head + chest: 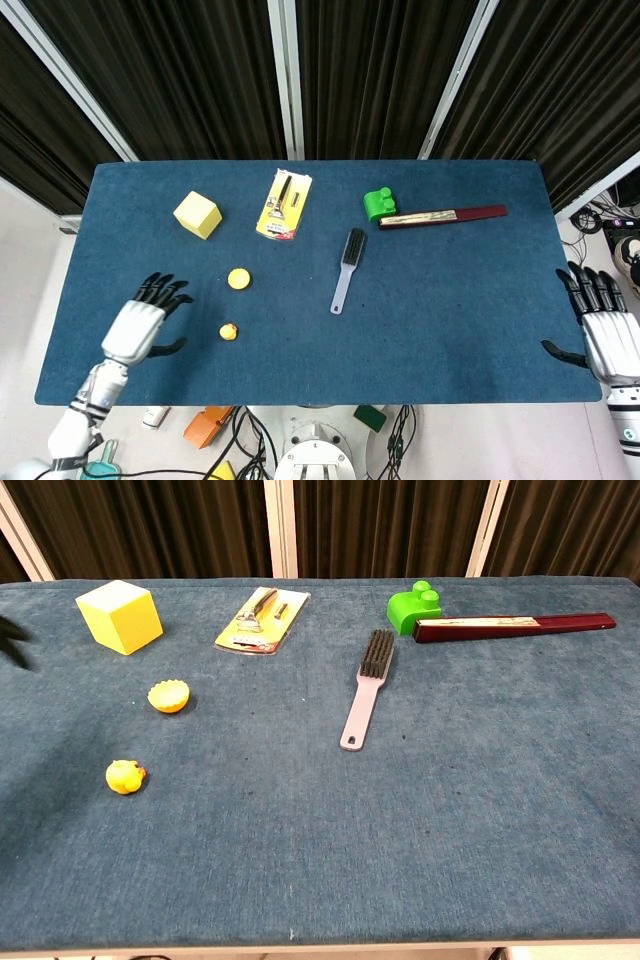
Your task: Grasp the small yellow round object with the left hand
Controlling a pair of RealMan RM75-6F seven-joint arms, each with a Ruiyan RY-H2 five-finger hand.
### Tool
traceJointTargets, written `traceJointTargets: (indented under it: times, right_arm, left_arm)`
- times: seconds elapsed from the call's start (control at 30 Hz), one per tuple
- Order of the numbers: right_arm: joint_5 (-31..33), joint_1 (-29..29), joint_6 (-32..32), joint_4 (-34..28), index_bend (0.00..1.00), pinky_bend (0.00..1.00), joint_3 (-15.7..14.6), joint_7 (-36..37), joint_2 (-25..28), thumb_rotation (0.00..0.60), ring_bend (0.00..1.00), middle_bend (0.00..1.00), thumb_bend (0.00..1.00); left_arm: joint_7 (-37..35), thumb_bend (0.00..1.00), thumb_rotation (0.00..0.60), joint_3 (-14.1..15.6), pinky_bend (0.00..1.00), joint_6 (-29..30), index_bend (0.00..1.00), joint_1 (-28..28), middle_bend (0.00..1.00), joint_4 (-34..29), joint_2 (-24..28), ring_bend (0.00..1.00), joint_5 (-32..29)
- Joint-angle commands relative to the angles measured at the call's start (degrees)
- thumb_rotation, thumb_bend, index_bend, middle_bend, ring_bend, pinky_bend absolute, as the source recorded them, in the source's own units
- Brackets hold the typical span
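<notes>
A small yellow round piece with a fluted rim [238, 279] [169, 696] lies on the blue table [450, 300], left of centre. Nearer the front edge sits a second small yellow rounded thing with an orange spot [229, 332] [125, 776]. My left hand [140, 325] hovers over the table's front left, fingers spread and empty, a hand's width left of the spotted piece. Only its dark fingertips [10, 640] show at the chest view's left edge. My right hand [608, 335] is open beyond the table's right edge.
A yellow cube [197, 214] stands at the back left, a packaged razor [284, 204] beside it. A grey brush [346, 268] lies mid-table. A green block [378, 204] and a dark red flat case [445, 216] lie at the back right.
</notes>
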Motion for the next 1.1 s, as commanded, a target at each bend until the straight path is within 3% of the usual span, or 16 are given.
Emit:
traceJointTargets:
  times: [0.03, 0.3, 0.7, 1.1]
  right_arm:
    - [0.26, -0.24, 0.21, 0.08, 0.00, 0.03, -0.03, 0.09, 0.02, 0.600, 0.00, 0.02, 0.14]
    - [0.88, -0.65, 0.38, 0.58, 0.00, 0.03, -0.02, 0.53, -0.21, 0.600, 0.00, 0.02, 0.14]
    - [1.15, -0.26, -0.46, 0.80, 0.00, 0.03, 0.10, 0.45, -0.53, 0.600, 0.00, 0.02, 0.14]
    - [1.49, -0.24, -0.71, 1.02, 0.00, 0.03, 0.19, 0.74, -0.55, 0.600, 0.00, 0.02, 0.14]
  left_arm:
    - [2.21, 0.22, 0.600, -1.62, 0.00, -6.56, 0.30, -5.23, 0.14, 3.90, -4.97, 0.07, -0.70]
    - [5.67, 0.23, 0.600, -1.72, 0.00, -12.34, 0.33, -8.24, 0.14, 6.98, -9.25, 0.06, -5.25]
    - [8.17, 0.23, 0.600, 0.31, 0.00, -11.40, 0.37, -7.55, 0.14, 5.42, -8.77, 0.05, -7.06]
    - [5.20, 0.38, 0.600, 0.60, 0.00, -11.23, 0.53, -8.65, 0.14, 7.68, -10.71, 0.06, -6.54]
